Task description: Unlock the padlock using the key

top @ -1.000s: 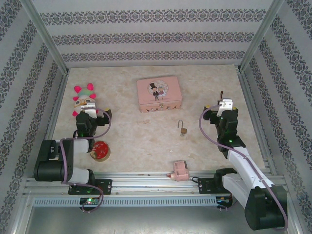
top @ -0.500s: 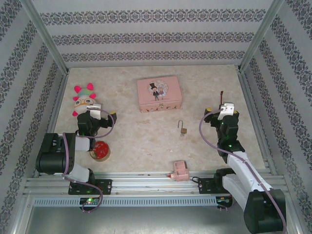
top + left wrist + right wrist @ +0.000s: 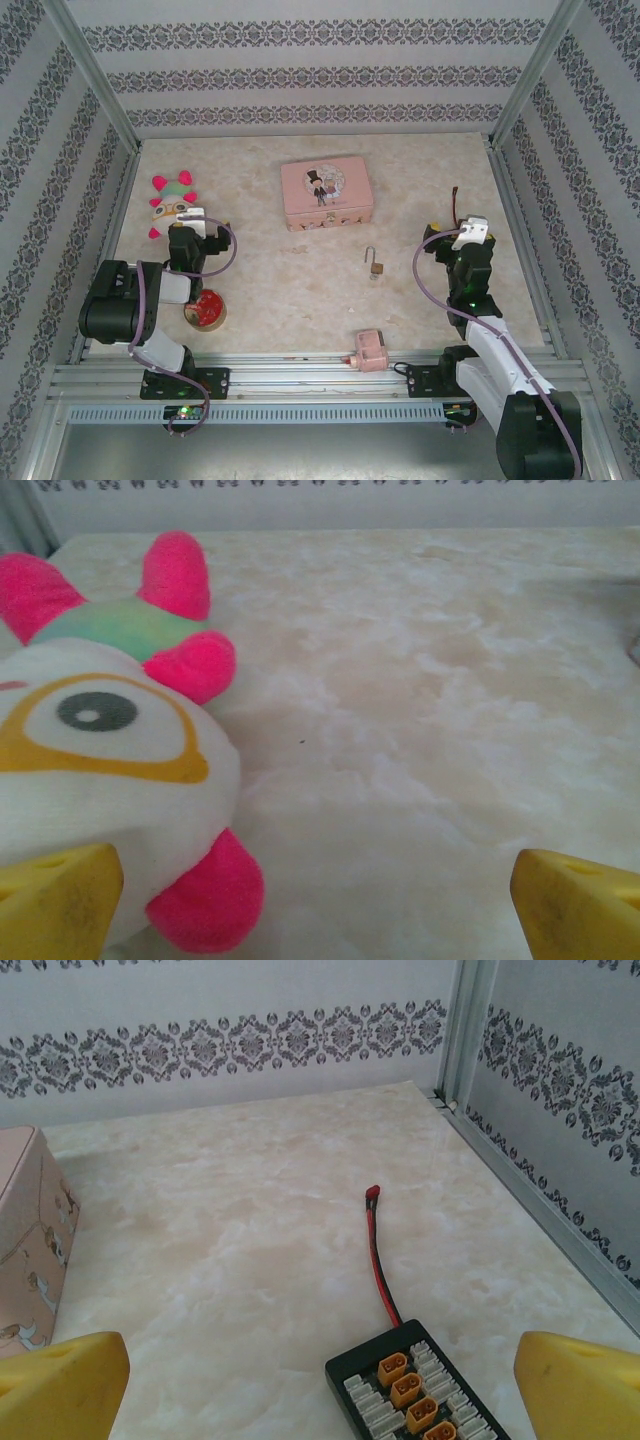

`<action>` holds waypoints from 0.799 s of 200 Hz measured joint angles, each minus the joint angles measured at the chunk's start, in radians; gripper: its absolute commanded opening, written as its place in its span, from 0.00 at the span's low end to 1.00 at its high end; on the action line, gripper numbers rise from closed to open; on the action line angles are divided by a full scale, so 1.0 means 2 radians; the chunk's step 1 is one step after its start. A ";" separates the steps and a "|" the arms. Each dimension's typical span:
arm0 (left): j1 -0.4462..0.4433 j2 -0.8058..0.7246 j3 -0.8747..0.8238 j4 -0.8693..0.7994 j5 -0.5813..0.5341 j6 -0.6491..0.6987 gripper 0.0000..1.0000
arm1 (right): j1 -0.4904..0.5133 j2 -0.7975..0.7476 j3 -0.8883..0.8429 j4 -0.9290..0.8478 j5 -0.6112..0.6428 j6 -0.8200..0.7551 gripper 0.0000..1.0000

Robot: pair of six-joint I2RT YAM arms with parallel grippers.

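Small pink block sitting at the near table edge. Padlock lying mid-table between block and pink tin box, well apart from both arms. Left gripper hanging with fingers spread wide, holding nothing, just beside plush toy. Right gripper also spread wide and holding nothing, hovering by black connector board.

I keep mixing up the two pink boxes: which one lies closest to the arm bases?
The small pink block, right at the table's near edge. The larger pink tin box sits far back, beyond the padlock.
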 measured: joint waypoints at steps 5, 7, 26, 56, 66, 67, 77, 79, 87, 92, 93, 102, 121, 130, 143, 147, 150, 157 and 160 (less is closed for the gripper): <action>-0.001 0.000 0.000 0.000 -0.008 0.000 0.99 | -0.002 0.001 -0.001 0.004 0.000 0.001 0.98; -0.001 0.000 0.000 0.000 -0.010 0.000 0.99 | -0.003 0.002 -0.002 0.005 0.000 0.001 0.98; -0.003 0.000 0.000 0.001 -0.025 -0.001 0.99 | -0.006 0.016 -0.007 0.024 0.000 0.001 0.98; -0.003 0.001 0.001 -0.001 -0.019 0.000 0.99 | -0.009 0.058 -0.011 0.057 -0.010 0.005 0.98; -0.003 0.001 0.001 -0.002 -0.013 0.002 0.99 | -0.009 0.070 -0.011 0.068 -0.018 0.006 0.98; -0.003 0.001 0.002 -0.002 -0.012 0.002 0.99 | -0.009 0.072 -0.011 0.069 -0.018 0.006 0.98; -0.003 0.001 0.002 -0.002 -0.009 0.003 0.99 | -0.009 0.083 -0.011 0.079 -0.027 0.007 0.98; -0.003 0.001 0.002 -0.002 -0.007 0.004 0.99 | -0.009 0.085 -0.011 0.081 -0.028 0.007 0.98; -0.003 0.001 0.002 -0.002 -0.006 0.005 0.99 | -0.009 0.092 -0.011 0.088 -0.035 0.007 0.98; -0.003 0.001 0.002 -0.002 -0.004 0.005 0.99 | -0.009 0.097 -0.011 0.094 -0.040 0.007 0.98; -0.003 0.001 0.002 -0.002 -0.004 0.005 0.99 | -0.009 0.097 -0.011 0.095 -0.040 0.007 0.98; -0.003 0.001 0.002 -0.002 -0.001 0.005 0.99 | -0.009 0.107 -0.011 0.105 -0.049 0.007 0.98; -0.003 0.001 0.002 -0.002 0.002 0.005 0.99 | -0.009 0.124 -0.010 0.123 -0.067 0.007 0.98; -0.003 0.001 0.002 -0.002 0.002 0.005 0.99 | -0.009 0.132 -0.010 0.134 -0.076 0.008 0.98; -0.003 0.001 0.002 -0.002 0.002 0.005 0.99 | -0.009 0.145 -0.009 0.148 -0.088 0.008 0.98; -0.003 0.001 0.002 -0.002 0.002 0.005 0.99 | -0.009 0.149 -0.008 0.152 -0.091 0.008 0.98; -0.003 0.001 0.002 -0.002 0.002 0.005 0.99 | -0.009 0.151 -0.008 0.155 -0.093 0.008 0.98; -0.003 0.001 0.002 -0.002 0.002 0.005 0.99 | -0.009 0.155 -0.008 0.160 -0.097 0.008 0.98; -0.003 0.001 0.002 -0.002 0.002 0.005 0.99 | -0.009 0.156 -0.007 0.162 -0.098 0.008 0.98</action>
